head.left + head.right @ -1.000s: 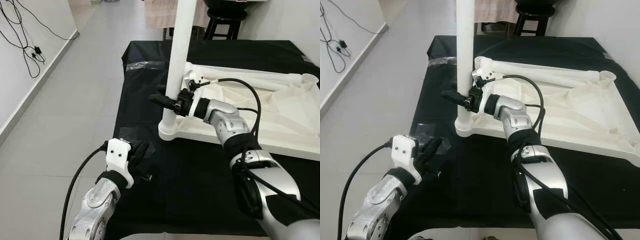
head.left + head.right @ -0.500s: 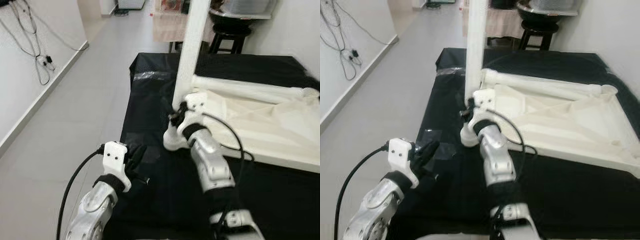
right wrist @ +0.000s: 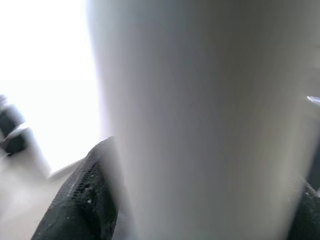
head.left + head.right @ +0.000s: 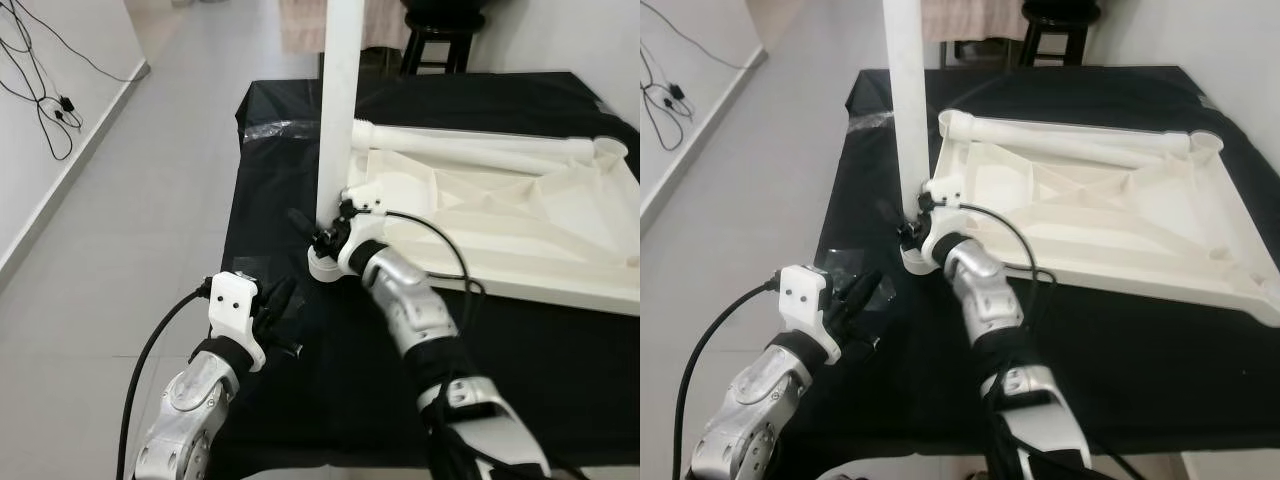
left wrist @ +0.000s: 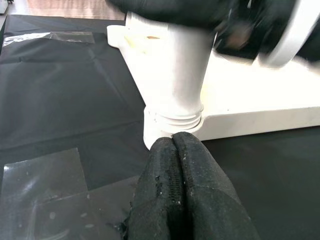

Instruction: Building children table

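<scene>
A white table top (image 4: 520,200) lies upside down on the black cloth. One white table leg (image 4: 335,110) stands upright in its near left corner socket. My right gripper (image 4: 312,230) is shut on this leg just above the base; in the right wrist view the leg (image 3: 200,115) sits between the black fingers (image 3: 85,200). My left gripper (image 4: 283,300) rests shut on the cloth a short way in front of the leg's base (image 5: 172,85), holding nothing. A second white leg (image 4: 470,148) lies along the top's far edge.
The black-covered platform (image 4: 300,370) ends at its left edge beside grey floor tiles. Clear tape patches (image 4: 275,130) stick to the cloth. A dark stool (image 4: 440,30) stands behind, and cables (image 4: 40,90) hang on the left wall.
The camera has shifted. My right forearm has swung from the right side round to the near side of the leg, with the gripper staying low on the leg. The left gripper has stayed put.
</scene>
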Motion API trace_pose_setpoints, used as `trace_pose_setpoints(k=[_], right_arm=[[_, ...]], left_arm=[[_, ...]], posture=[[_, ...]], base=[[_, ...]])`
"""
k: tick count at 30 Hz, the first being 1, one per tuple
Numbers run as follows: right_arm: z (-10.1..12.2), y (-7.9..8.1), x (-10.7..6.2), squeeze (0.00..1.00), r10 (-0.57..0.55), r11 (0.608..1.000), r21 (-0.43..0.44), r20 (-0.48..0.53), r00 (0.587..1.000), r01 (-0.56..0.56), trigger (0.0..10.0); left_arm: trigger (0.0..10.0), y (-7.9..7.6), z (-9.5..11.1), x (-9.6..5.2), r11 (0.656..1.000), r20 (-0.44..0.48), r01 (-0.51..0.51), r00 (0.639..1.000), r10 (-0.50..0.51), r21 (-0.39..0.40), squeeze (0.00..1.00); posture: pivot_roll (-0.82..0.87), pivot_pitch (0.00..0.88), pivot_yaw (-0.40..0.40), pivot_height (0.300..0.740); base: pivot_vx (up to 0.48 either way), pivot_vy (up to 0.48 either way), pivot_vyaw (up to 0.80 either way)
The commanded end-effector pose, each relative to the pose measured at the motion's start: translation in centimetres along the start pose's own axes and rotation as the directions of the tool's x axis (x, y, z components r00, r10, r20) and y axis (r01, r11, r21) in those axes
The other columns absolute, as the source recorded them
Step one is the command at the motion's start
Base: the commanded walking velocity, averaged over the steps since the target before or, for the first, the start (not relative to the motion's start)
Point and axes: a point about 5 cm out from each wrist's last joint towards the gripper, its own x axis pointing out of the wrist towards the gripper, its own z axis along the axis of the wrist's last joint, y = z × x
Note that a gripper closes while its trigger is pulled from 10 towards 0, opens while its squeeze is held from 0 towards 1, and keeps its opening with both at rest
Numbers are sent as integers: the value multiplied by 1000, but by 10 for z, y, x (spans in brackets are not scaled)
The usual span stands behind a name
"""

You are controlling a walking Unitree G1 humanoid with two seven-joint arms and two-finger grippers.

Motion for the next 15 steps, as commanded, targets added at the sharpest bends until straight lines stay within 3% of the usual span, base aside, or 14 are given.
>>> trace_pose_setpoints(k=[1,4,10,11,12,13,14,15], right_arm=[[-6,11,5,0,84,996,19,-16,996,-84,10000],[-2,3,3,0,251,967,-19,-85,964,-253,10000],[0,-3,4,0,354,935,5,-120,928,-356,10000],[-1,-5,2,0,375,926,20,-138,917,-376,5098],[-1,-5,2,0,375,926,20,-138,917,-376,5098],[-2,-7,0,0,388,921,34,-149,909,-388,902],[-2,-8,-1,0,401,916,49,-153,903,-398,0],[-2,-8,-1,0,401,916,49,-153,903,-398,0]], left_arm=[[10000,1,-6,-2,1000,-29,-4,1000,4,-3,0],[10000,0,-7,-2,1000,-28,-5,1000,5,-5,0],[10000,0,-8,-3,1000,-31,-8,1000,8,-3,0],[10000,0,-8,-3,1000,-31,-8,999,8,-3,0],[10000,0,-8,-3,1000,-31,-8,999,8,-3,0],[10000,0,-8,-3,1000,-32,-8,999,8,-2,0],[10000,0,-8,-3,1000,-32,-8,999,8,-2,0],[10000,0,-8,-3,1000,-32,-8,999,8,-2,0]], posture=[[35,130,-14,740],[45,128,-19,740],[52,128,-17,740],[54,128,-16,740],[54,128,-16,740],[55,128,-16,740],[55,128,-16,740],[55,128,-16,740]], base=[[0,0,0],[0,0,0],[0,0,0],[0,0,0],[0,0,0],[0,0,0],[0,0,0],[0,0,0]])
